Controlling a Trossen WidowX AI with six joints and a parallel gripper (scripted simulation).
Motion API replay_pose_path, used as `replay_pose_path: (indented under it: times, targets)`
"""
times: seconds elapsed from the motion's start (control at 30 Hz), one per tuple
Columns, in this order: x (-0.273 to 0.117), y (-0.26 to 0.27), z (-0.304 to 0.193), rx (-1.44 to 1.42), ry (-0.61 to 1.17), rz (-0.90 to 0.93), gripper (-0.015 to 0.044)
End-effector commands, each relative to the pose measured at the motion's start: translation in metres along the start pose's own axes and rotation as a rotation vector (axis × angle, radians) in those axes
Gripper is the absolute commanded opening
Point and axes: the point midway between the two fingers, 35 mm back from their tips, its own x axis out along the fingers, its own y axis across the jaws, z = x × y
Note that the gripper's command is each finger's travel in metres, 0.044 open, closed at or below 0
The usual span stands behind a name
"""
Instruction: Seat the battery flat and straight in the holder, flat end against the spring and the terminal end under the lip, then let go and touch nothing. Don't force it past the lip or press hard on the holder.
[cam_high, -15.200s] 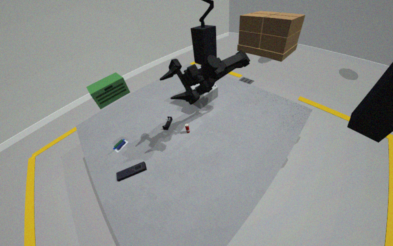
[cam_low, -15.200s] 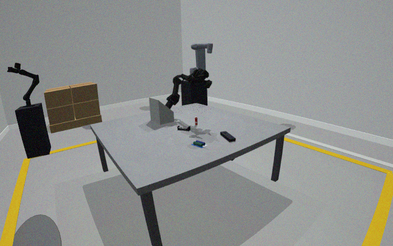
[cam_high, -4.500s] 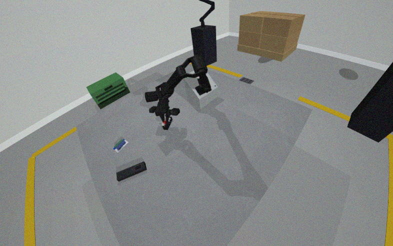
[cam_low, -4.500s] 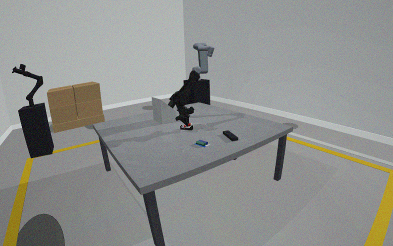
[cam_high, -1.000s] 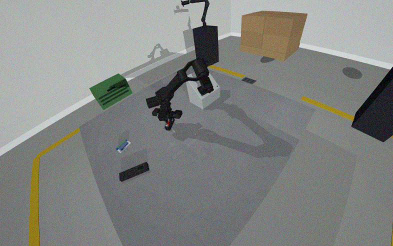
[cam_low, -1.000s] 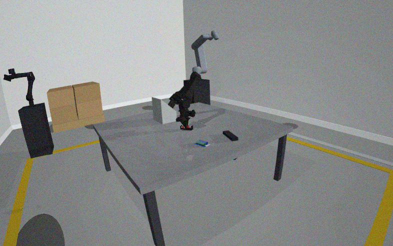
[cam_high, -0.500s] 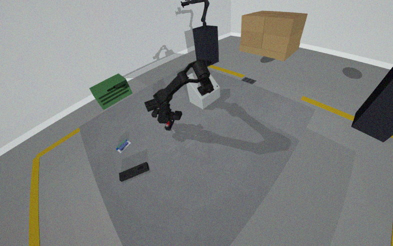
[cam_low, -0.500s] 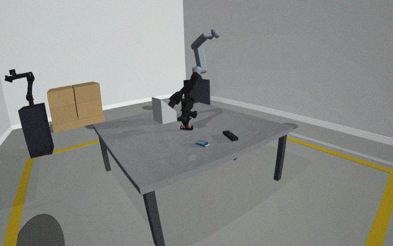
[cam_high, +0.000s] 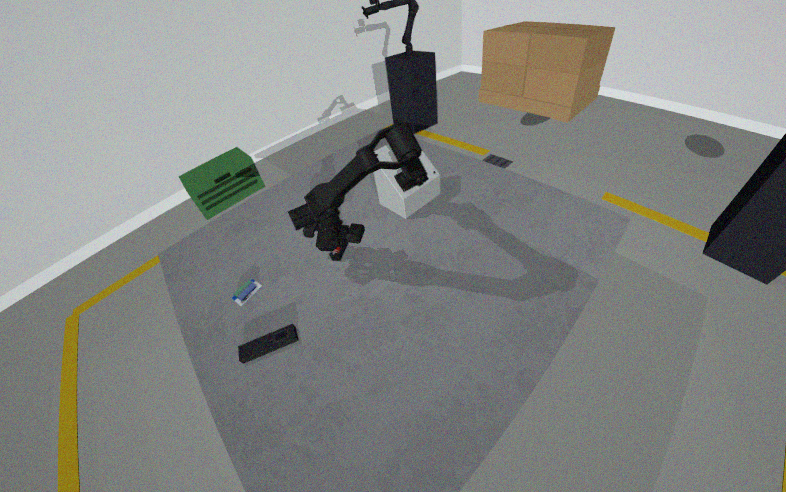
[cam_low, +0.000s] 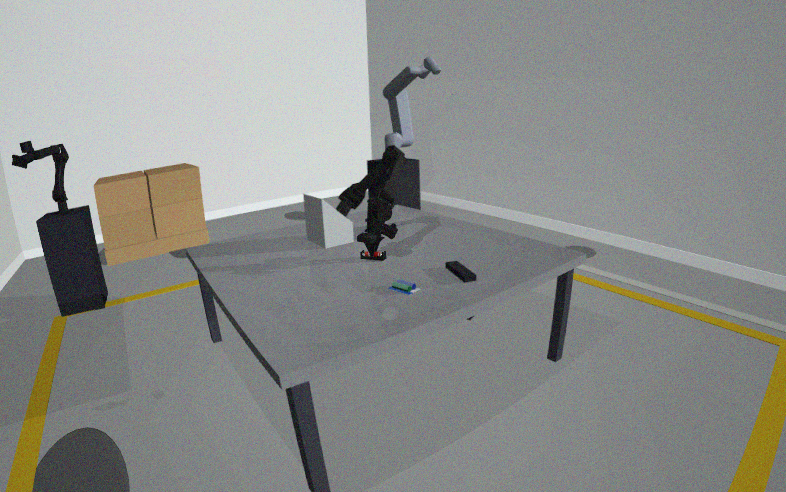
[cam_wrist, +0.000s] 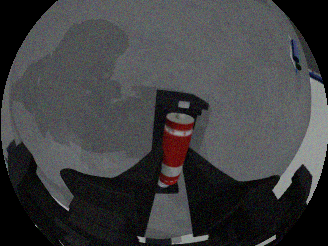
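My gripper (cam_wrist: 172, 150) is closed on the battery (cam_wrist: 176, 147), the red and white cylinder pinched between my two dark fingers. In the wrist view its long axis runs straight out along the fingers, one end poking past the tips. I cannot tell which end is the terminal. From outside, the gripper (cam_low: 372, 253) hangs low over the table (cam_low: 324, 324), pointing down, and whether the battery's lower end touches the holder or rides just above it I cannot make out.

What the coming move turns on, as I judge it, is where the holder (cam_high: 267, 342) lies: a small dark tray right under my gripper, with the battery at it. In the top view the holder's long axis runs mostly up and down the picture, slightly slanted. I cannot see its spring or lip from here.

So I would have to settle the battery down flat, in line with the holder's length, and let go. The task is at a late stage: the battery is being seated.
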Motion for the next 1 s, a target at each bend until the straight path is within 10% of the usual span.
replay_pose_path:
  times: [0.0,0.97]
  targets:
    - [0.004,0.003,-0.005,0.013,0.037,0.002,0.0058]
    - [0.002,0.003,0.011,0.010,0.028,-0.005,0.0058]
